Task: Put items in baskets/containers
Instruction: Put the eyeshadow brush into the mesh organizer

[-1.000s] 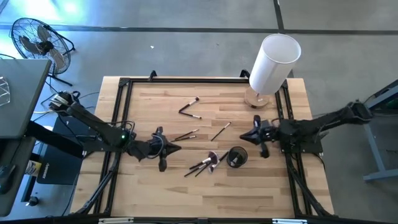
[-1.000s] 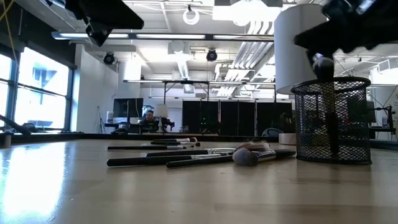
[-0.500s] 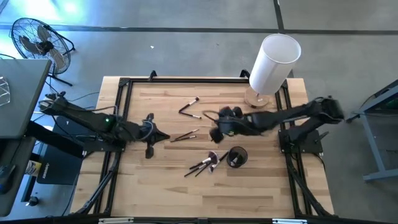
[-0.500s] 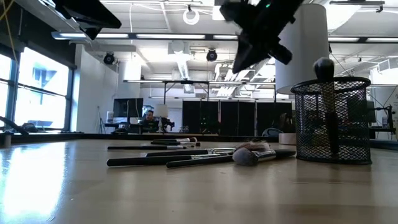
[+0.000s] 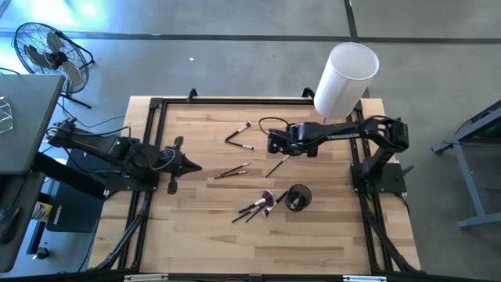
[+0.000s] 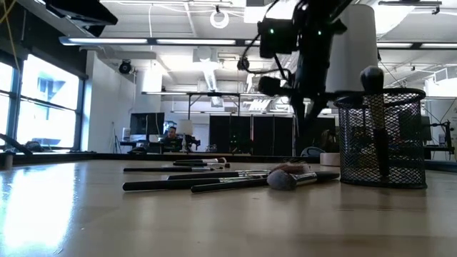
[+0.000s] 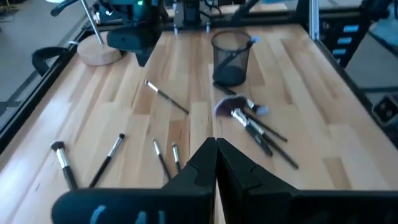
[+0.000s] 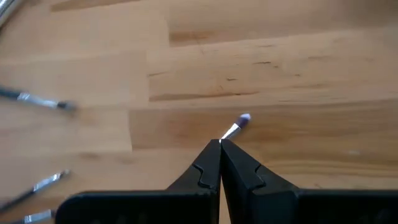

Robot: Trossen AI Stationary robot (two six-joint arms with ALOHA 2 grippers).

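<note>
Thin brushes lie flat on the wooden table: a pair in a V (image 5: 238,131) at the far middle, two side by side (image 5: 232,170), a single one (image 5: 277,165), and a cluster (image 5: 257,207) beside the black mesh cup (image 5: 298,197). A round-headed brush (image 6: 371,75) stands in the cup (image 6: 380,135). My right gripper (image 5: 272,146) hangs shut, pointing down, well above the table over the single brush, whose pale tip (image 8: 239,122) shows just past the fingertips. My left gripper (image 5: 196,167) is shut, raised at the table's left side, and holds nothing.
A tall white cylinder on a wooden base (image 5: 342,82) stands at the far right corner. A black metal frame (image 5: 149,157) runs along the table's edges. Bare wood lies at the near side, in front of the cluster and the cup.
My right gripper has swung from beside the cup toward the table's left and far side, out over the single brush, rolling and tipping until it points down. My left gripper has drawn back toward the table's left edge and risen a little. Both have stayed shut.
</note>
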